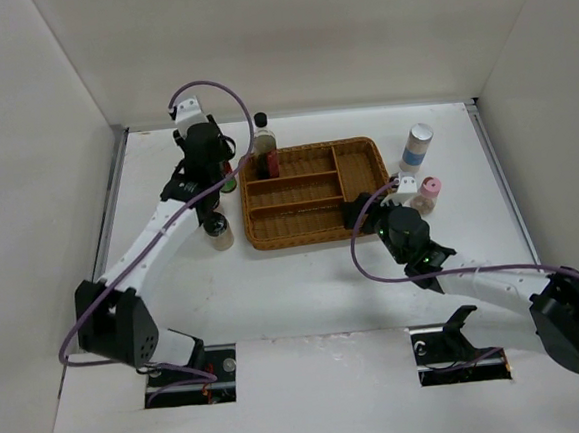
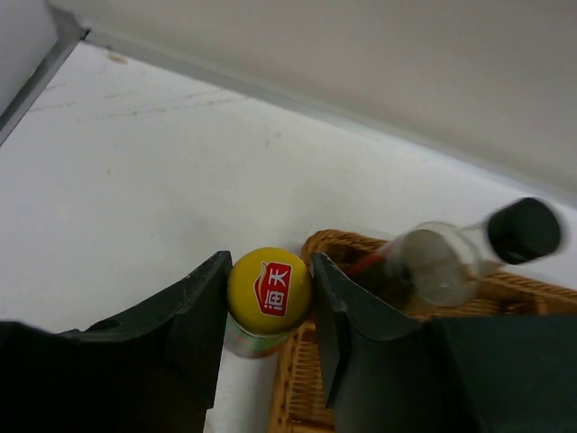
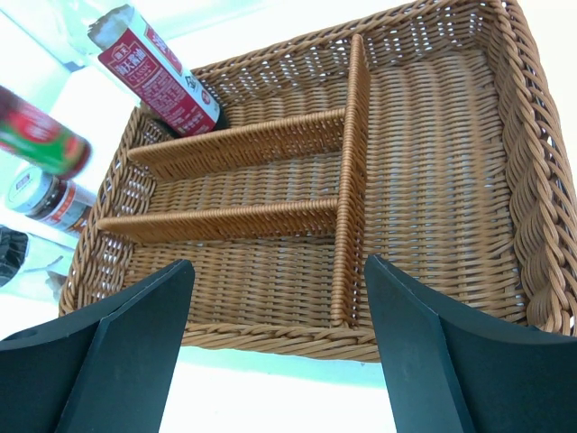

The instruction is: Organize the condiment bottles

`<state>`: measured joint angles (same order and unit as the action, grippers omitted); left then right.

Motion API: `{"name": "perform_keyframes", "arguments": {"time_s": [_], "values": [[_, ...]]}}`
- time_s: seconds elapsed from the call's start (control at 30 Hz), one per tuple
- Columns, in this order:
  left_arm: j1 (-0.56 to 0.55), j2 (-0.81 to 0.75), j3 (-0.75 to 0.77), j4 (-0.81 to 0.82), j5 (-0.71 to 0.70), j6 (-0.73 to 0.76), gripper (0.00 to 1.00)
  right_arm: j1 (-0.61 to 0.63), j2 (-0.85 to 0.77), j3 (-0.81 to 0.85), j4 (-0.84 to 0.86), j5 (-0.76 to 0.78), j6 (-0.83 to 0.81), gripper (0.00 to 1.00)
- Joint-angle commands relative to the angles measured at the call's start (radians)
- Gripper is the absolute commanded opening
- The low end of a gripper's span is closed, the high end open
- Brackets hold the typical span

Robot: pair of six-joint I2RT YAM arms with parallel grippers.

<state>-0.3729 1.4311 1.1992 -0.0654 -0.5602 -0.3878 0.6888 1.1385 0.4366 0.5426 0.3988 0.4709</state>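
The left gripper [image 2: 270, 275], arm stretched far forward, clamped the red yellow-capped sauce bottle [image 2: 269, 290] by its cap; the right gripper [image 3: 278, 271] hung spread wide over the tray [image 3: 433, 180].

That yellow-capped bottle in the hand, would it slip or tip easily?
Possibly slippery: the left hand pinches the bottle only by its smooth round cap. Its body sits below the grip, so it may swing. Looks rigid, unlikely to squash.
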Motion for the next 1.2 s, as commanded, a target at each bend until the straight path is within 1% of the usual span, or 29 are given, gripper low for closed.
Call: {"name": "perform_keyframes", "arguments": {"time_s": [0.0,0.2,0.4,0.67,1.03,1.17], "values": [[-0.051,-0.127,-0.010,0.176,-0.038,0.015,0.13,0.005,-0.025,0.030,0.046,-0.009,-0.005,0.83],[-0.120,-0.140,-0.052,0.194,-0.035,0.012,0.12,0.005,-0.023,0.028,0.046,-0.011,-0.005,0.83],[-0.177,-0.090,-0.055,0.248,-0.035,0.015,0.12,0.005,-0.013,0.030,0.046,-0.011,-0.003,0.83],[-0.205,-0.041,0.000,0.251,-0.024,0.021,0.12,0.005,-0.019,0.028,0.046,-0.011,-0.002,0.83],[-0.231,0.064,-0.023,0.274,-0.023,0.020,0.12,0.005,-0.026,0.025,0.048,-0.011,-0.002,0.83],[-0.241,0.094,-0.050,0.297,-0.030,0.017,0.14,0.005,-0.032,0.022,0.046,-0.011,-0.003,0.83]]}}
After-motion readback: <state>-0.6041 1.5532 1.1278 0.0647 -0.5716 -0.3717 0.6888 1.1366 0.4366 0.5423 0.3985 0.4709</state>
